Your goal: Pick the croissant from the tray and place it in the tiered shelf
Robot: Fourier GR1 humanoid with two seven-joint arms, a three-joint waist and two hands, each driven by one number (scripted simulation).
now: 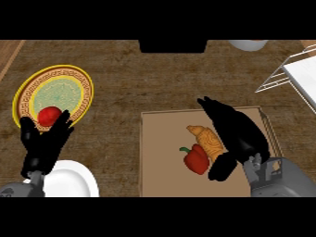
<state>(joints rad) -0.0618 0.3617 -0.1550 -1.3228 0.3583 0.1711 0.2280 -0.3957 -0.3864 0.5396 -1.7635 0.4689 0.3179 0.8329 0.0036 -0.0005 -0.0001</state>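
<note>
Croissant on tray, touching pepper; not yet lifted. Right hand at its 3 o'clock, fingers straight, unclamped. Left hand resting open, 9 o'clock. Remaining: grasp, carry to shelf, 2 o'clock.

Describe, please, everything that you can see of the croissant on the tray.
The croissant is golden-brown with ridged bands, like baked pastry. It lies flat near the middle of the brown tray, running from upper left to lower right. Its right side is hidden by the right hand, whose straight fingers reach past it; whether they touch it I cannot tell. A red pepper lies close at its lower left, seemingly touching.
</note>
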